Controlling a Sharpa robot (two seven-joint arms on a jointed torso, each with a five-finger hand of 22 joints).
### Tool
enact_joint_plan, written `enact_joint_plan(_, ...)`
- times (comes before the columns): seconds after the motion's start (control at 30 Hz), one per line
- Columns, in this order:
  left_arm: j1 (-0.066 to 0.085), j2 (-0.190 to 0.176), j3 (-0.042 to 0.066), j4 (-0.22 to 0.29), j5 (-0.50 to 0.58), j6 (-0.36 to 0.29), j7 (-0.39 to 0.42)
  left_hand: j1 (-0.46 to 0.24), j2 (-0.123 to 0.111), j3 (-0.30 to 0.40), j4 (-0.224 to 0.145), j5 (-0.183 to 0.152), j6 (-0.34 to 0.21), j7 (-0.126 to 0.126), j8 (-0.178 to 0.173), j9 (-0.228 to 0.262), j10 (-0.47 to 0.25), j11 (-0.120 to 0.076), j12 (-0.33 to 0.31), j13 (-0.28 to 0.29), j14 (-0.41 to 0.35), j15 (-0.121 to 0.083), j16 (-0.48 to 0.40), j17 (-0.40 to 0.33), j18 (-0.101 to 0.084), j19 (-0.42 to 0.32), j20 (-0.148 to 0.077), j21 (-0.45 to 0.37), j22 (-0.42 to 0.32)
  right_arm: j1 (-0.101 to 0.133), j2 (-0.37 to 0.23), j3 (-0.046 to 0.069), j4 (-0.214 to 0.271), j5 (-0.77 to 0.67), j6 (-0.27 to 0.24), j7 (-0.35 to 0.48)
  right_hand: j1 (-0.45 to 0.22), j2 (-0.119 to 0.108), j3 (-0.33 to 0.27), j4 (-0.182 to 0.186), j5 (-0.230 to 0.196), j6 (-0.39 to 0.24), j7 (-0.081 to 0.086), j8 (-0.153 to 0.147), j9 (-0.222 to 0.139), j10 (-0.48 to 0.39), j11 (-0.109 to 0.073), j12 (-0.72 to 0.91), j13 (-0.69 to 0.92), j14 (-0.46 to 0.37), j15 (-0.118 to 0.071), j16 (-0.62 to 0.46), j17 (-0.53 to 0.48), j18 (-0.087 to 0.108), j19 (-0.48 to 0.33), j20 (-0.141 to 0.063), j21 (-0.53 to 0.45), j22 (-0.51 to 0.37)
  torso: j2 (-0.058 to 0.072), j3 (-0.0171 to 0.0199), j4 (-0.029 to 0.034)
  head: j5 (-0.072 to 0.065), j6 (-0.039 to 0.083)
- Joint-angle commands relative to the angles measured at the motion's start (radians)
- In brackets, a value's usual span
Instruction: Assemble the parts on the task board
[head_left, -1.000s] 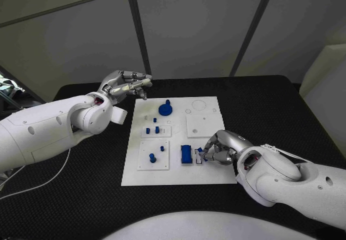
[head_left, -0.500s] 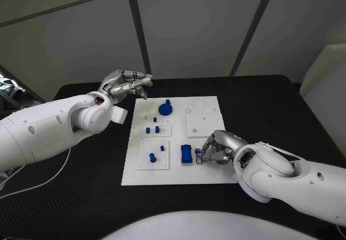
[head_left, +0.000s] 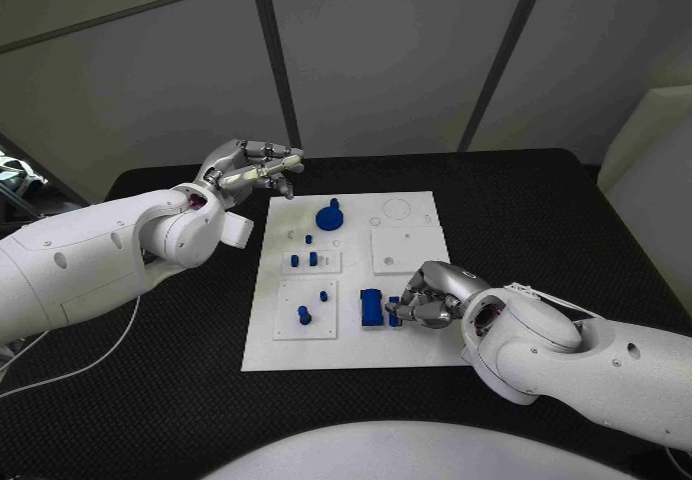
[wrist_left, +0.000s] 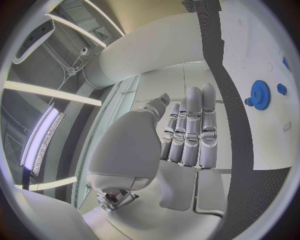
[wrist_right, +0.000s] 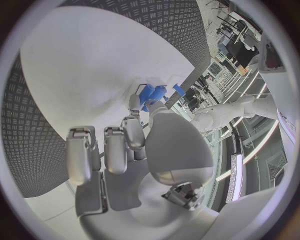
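Black table (head_left: 173, 400) w/ white task board (head_left: 418, 345) flat at its middle, blue parts (head_left: 372, 306) on board.

Dim even light, ceiling strips, fisheye-bent wrist views.

No legible text, label, brand, number or sign appears on any surface; markings are too small to read.

The task board (head_left: 353, 345) lies in the middle of the surface (head_left: 534, 215) before me. A gear-shaped part (head_left: 332, 217) sits toward its far edge, small pegs (head_left: 304, 260) nearer the middle, and a block part (head_left: 372, 307) at the near side. My right robot hand (head_left: 423, 300) rests just right of that block; my left robot hand (head_left: 257, 170) hangs beyond the board's far left corner.
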Motion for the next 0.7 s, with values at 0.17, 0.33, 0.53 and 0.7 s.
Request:
enact_joint_plan(0.17,0.001,0.001,0.001,0.0,0.004,0.012,0.0,-0.008,0.002,-0.003,-0.001,-0.001,-0.006,-0.001,0.006,-0.001,-0.004,0.0,0.004,-0.001,-0.001,0.004,-0.005,-0.001,-0.02,-0.001,0.002,-0.004,-0.001,-0.001,0.002,-0.002,0.005,0.001,0.01,0.012,-0.039,0.004,-0.022,0.001,0.003,0.005,-0.001,0.009,0.007,0.014,0.0,0.013,0.039,0.083,-0.006,0.005,0.149,-0.015,0.104,-0.011,0.003,0.263,0.0,-0.0002,-0.0001,-0.001,-0.002)
enact_joint_plan(0.33,0.001,0.002,0.001,0.0,0.004,0.013,-0.001,-0.008,0.002,-0.003,-0.001,-0.001,-0.006,-0.001,0.006,-0.001,-0.004,0.0,0.004,-0.001,-0.001,0.004,-0.005,-0.001,-0.02,-0.001,0.002,-0.004,-0.001,-0.001,-0.002,-0.002,0.004,-0.007,0.006,0.012,-0.05,0.0,-0.039,-0.002,-0.038,0.002,-0.001,0.011,0.012,0.013,0.0,0.007,0.037,0.083,-0.007,0.004,0.147,-0.015,0.104,-0.011,0.003,0.263,-0.001,-0.0003,0.0001,-0.003,-0.001)
enact_joint_plan(0.53,0.001,0.0,0.001,-0.001,0.004,0.013,-0.002,-0.008,0.002,-0.003,-0.001,-0.001,-0.006,-0.001,0.006,-0.001,-0.004,0.0,0.004,-0.001,-0.001,0.004,-0.005,-0.001,-0.02,-0.001,0.002,-0.004,-0.001,-0.001,-0.014,-0.002,0.004,-0.028,0.005,0.007,0.019,-0.009,-0.048,-0.026,-0.151,-0.003,-0.003,0.018,0.022,0.011,-0.002,0.003,0.039,0.083,-0.008,0.003,0.147,-0.015,0.104,-0.013,0.003,0.263,-0.001,0.0001,0.0002,-0.003,0.0)
enact_joint_plan(0.7,0.001,0.0,0.001,-0.001,0.004,0.013,-0.003,-0.01,0.003,-0.005,0.001,-0.001,-0.007,-0.001,0.006,-0.001,-0.006,0.0,0.005,-0.001,-0.001,0.004,-0.005,-0.002,-0.02,-0.001,0.002,-0.006,-0.002,-0.001,-0.024,-0.002,0.001,-0.04,0.005,0.002,0.061,-0.002,-0.043,-0.043,-0.18,-0.006,-0.005,0.02,0.026,0.012,-0.003,0.005,0.041,0.083,-0.01,0.003,0.147,-0.015,0.104,-0.014,0.003,0.263,0.0,0.0002,-0.0001,-0.004,0.001)
